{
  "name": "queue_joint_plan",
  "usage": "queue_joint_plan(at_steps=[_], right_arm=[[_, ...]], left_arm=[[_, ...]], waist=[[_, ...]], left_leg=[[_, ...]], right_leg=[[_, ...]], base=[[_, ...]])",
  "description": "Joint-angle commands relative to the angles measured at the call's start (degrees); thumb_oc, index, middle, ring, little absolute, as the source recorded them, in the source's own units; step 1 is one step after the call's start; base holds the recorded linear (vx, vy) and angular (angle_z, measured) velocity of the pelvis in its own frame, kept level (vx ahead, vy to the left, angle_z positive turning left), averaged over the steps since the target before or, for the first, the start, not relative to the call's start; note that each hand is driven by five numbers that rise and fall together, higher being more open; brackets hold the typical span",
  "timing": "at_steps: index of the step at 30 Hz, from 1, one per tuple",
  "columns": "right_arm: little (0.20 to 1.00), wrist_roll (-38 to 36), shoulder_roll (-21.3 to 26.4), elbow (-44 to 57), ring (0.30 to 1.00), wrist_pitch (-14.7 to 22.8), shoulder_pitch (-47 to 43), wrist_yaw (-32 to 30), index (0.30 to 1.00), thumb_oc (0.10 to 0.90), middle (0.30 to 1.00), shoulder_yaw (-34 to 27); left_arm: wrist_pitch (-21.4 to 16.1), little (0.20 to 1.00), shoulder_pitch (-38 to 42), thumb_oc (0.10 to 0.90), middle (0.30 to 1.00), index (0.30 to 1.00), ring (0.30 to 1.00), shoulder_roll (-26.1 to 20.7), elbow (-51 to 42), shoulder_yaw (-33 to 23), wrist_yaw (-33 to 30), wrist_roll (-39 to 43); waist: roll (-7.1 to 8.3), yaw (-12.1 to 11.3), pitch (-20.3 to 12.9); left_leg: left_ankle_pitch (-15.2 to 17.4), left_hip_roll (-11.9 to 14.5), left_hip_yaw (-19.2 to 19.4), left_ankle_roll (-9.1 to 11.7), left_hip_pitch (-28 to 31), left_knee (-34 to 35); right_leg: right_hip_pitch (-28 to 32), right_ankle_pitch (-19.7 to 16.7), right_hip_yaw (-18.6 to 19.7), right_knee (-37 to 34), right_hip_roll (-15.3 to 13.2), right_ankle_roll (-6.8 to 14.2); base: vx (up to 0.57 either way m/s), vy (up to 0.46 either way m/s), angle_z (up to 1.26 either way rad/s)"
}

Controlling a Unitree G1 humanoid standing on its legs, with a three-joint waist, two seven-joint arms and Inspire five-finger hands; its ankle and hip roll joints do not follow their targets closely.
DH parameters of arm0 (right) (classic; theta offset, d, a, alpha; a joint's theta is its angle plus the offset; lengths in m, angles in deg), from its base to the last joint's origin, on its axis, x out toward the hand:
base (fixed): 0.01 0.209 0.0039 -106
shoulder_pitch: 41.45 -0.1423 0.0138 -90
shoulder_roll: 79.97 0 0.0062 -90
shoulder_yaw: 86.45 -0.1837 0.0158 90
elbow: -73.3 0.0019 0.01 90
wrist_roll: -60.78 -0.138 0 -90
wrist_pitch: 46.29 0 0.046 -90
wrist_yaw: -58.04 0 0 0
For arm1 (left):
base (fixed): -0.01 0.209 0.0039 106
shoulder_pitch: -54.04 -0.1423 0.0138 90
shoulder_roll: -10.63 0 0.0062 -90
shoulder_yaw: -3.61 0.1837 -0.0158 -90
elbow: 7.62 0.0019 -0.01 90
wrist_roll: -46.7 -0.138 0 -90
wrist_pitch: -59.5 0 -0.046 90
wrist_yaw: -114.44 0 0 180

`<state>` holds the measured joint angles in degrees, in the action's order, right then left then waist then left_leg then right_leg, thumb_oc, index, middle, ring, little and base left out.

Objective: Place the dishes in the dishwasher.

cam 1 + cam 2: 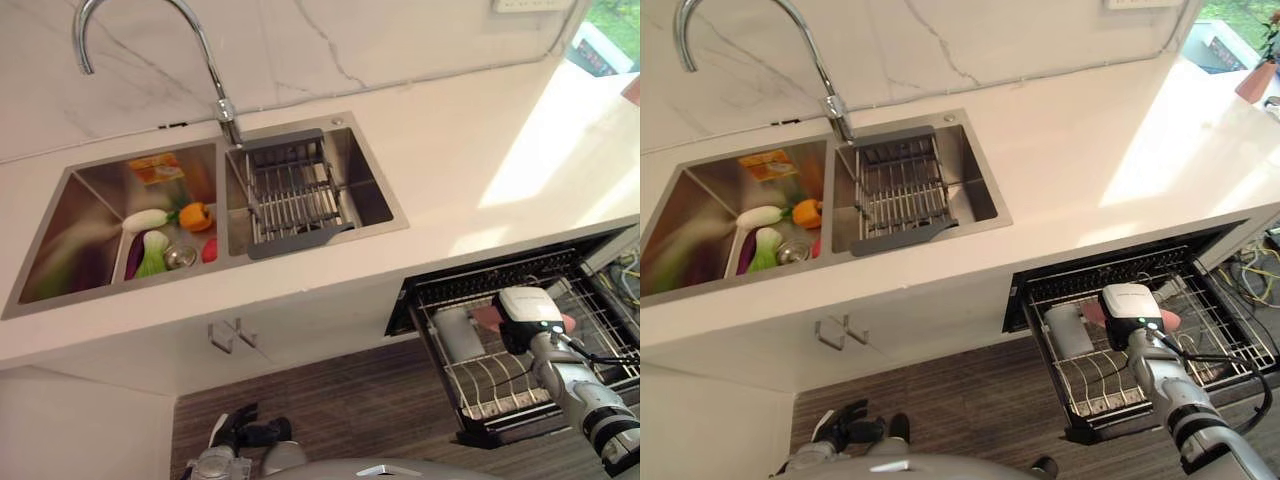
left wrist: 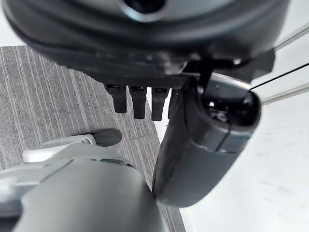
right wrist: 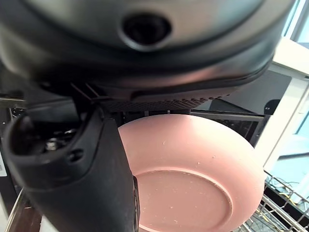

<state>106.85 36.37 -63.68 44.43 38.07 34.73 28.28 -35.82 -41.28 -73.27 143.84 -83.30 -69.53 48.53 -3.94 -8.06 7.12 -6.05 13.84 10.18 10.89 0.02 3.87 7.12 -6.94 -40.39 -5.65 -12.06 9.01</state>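
Note:
A pink dish (image 3: pixel 193 179) shows its underside in the right wrist view, with the thumb of my right hand (image 3: pixel 77 183) pressed against its rim. From the head views the dish (image 1: pixel 568 322) hangs just over the pulled-out dishwasher rack (image 1: pixel 500 385), and the wrist hides most of it. A pale cup (image 1: pixel 457 335) lies in the rack beside it. My left hand (image 1: pixel 240 430) hangs low near the floor, fingers relaxed and holding nothing.
The double sink (image 1: pixel 60 300) holds toy vegetables (image 1: pixel 195 216) in its left basin and a wire drain rack (image 1: pixel 290 195) in the right one, under a tall faucet (image 1: pixel 215 85). White counter (image 1: pixel 470 150) runs above the dishwasher. Cabinet handles (image 1: pixel 232 335) are below the sink.

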Motion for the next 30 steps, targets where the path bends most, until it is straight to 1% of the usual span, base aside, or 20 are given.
queue_joint_plan(at_steps=[1, 5, 6, 10, 11, 12, 13, 14, 17, 19, 22, 25, 30], right_arm=[[0.3, 2.6, -0.1, -3.4, 0.3, -4.7, -4.9, -5.9, 0.3, 0.4, 0.3, -0.6], [0.3, 4.8, 0.1, -3.2, 0.3, -5.1, -5.2, -5.7, 0.3, 0.4, 0.3, 0.0], [0.3, 6.0, 0.7, -3.6, 0.3, -5.8, -5.4, -6.9, 0.3, 0.4, 0.3, 0.1], [0.3, 6.4, 1.3, -2.9, 0.3, -6.5, -5.6, -8.9, 0.3, 0.4, 0.3, -0.6], [0.3, 6.7, 1.4, -2.0, 0.3, -6.9, -5.6, -10.6, 0.3, 0.4, 0.3, -1.1], [0.316, 6.9, 1.3, -1.9, 0.316, -7.0, -5.4, -10.7, 0.316, 0.411, 0.316, -1.0], [0.564, 7.0, 1.2, -1.9, 0.564, -7.0, -5.4, -10.7, 0.564, 0.576, 0.564, -1.0], [0.9, 6.9, 0.0, -2.4, 0.9, -6.6, -4.5, -10.1, 0.9, 0.8, 0.9, -0.4], [0.9, 6.3, -0.9, -2.1, 0.9, -6.1, -3.1, -9.6, 0.9, 0.8, 0.9, -0.6], [0.9, 4.4, -2.9, -2.6, 0.9, -5.0, -0.5, -8.4, 0.9, 0.8, 0.9, -1.0], [0.9, 2.8, -4.2, -2.0, 0.9, -4.1, 2.1, -7.7, 0.9, 0.8, 0.9, -1.6], [0.9, 1.5, -4.7, -0.7, 0.9, -3.4, 3.6, -7.1, 0.9, 0.8, 0.9, -2.4], [0.9, -1.7, -5.5, 1.8, 0.9, -2.0, 6.0, -6.9, 0.9, 0.8, 0.9, -4.7]], left_arm=[[2.0, 0.9, -5.8, 0.8, 0.9, 0.9, 0.9, -3.2, 4.5, 6.1, -0.5, -2.0], [1.8, 0.9, -5.6, 0.8, 0.9, 0.9, 0.9, -3.0, 4.6, 6.3, -0.9, -2.4], [1.6, 0.9, -5.8, 0.8, 0.9, 0.9, 0.9, -2.9, 4.3, 6.6, -0.8, -2.6], [1.4, 0.9, -5.8, 0.8, 0.9, 0.9, 0.9, -3.0, 4.3, 6.9, -0.7, -2.7], [1.3, 0.9, -5.6, 0.8, 0.9, 0.9, 0.9, -3.2, 3.8, 7.0, -0.7, -2.5], [1.3, 0.9, -5.5, 0.8, 0.9, 0.9, 0.9, -3.3, 3.8, 6.9, -0.7, -2.5], [1.3, 0.9, -5.5, 0.8, 0.9, 0.9, 0.9, -3.3, 3.8, 6.9, -0.7, -2.5], [1.2, 0.9, -5.4, 0.8, 0.9, 0.9, 0.9, -3.4, 3.5, 7.1, -0.7, -2.7], [1.3, 0.9, -5.3, 0.8, 0.9, 0.9, 0.9, -3.3, 3.8, 7.0, -0.8, -2.8], [1.5, 0.9, -5.1, 0.8, 0.9, 0.9, 0.9, -3.1, 3.7, 6.7, -1.2, -3.1], [1.6, 0.9, -5.3, 0.8, 0.9, 0.9, 0.9, -2.9, 3.5, 6.5, -1.5, -3.1], [1.7, 0.9, -5.6, 0.8, 0.9, 0.9, 0.9, -2.8, 3.6, 6.2, -1.5, -3.1], [1.9, 0.9, -5.7, 0.8, 0.9, 0.9, 0.9, -2.5, 3.9, 5.9, -1.6, -3.3]], waist=[[0.33, -1.5, -0.5], [0.25, -1.4, -0.5], [0.26, -1.3, -0.5], [0.25, -1.0, -0.4], [0.29, -0.7, -0.5], [0.3, -0.6, -0.5], [0.31, -0.6, -0.5], [0.4, -0.5, -0.6], [0.53, -0.1, -0.8], [0.6, 0.5, -0.9], [0.66, 1.2, -1.0], [0.75, 1.5, -1.1], [1.01, 2.9, -1.8]], left_leg=[[0.1, 0.6, 2.3, -0.5, -1.2, 0.5], [0.2, 0.5, 2.0, -0.5, -1.3, 0.5], [0.3, 0.4, 2.0, -0.6, -1.1, 0.5], [0.5, 0.3, 2.1, -0.7, -0.7, 0.5], [0.7, 0.2, 2.3, -0.7, -0.5, 0.6], [0.7, 0.2, 2.4, -0.7, -0.5, 0.6], [0.7, 0.2, 2.4, -0.7, -0.5, 0.6], [0.9, 0.1, 2.6, -0.7, -0.2, 0.6], [1.1, 0.0, 2.8, -0.8, 0.1, 0.6], [1.5, 0.0, 3.0, -0.9, 0.6, 0.6], [2.1, -0.1, 3.3, -1.0, 1.4, 0.5], [2.4, -0.2, 3.7, -1.1, 2.0, 0.5], [3.1, -0.3, 5.0, -1.4, 3.6, 0.3]], right_leg=[[2.6, 8.7, 1.6, 0.7, 0.8, 0.0], [2.6, 8.7, 1.6, 0.7, 0.7, 0.0], [2.7, 8.8, 1.6, 0.7, 0.7, 0.0], [2.9, 8.7, 1.9, 0.7, 0.7, 0.0], [2.7, 8.6, 2.1, 0.7, 0.5, 0.0], [2.7, 8.6, 2.2, 0.7, 0.5, 0.0], [2.7, 8.6, 2.2, 0.7, 0.5, 0.0], [2.7, 8.6, 2.5, 0.7, 0.4, 0.1], [2.8, 8.6, 2.6, 0.7, 0.4, 0.0], [2.9, 8.5, 2.9, 0.7, 0.2, 0.1], [3.1, 8.5, 3.4, 0.7, 0.0, 0.1], [3.3, 8.4, 3.9, 0.7, -0.2, 0.2], [3.6, 8.3, 5.0, 0.7, -0.5, 0.2]], base=[[0.01, -0.009, 0.09], [0.02, -0.008, 0.06], [0.0, 0.0, 0.0], [0.0, 0.0, 0.0], [0.0, 0.0, 0.0], [0.0, 0.0, 0.0], [0.0, 0.0, 0.0], [0.0, 0.0, 0.0], [0.01, 0.001, -0.03], [0.01, 0.004, -0.02], [0.0, 0.0, 0.0], [0.0, 0.02, -0.09], [-0.01, 0.022, -0.17]])
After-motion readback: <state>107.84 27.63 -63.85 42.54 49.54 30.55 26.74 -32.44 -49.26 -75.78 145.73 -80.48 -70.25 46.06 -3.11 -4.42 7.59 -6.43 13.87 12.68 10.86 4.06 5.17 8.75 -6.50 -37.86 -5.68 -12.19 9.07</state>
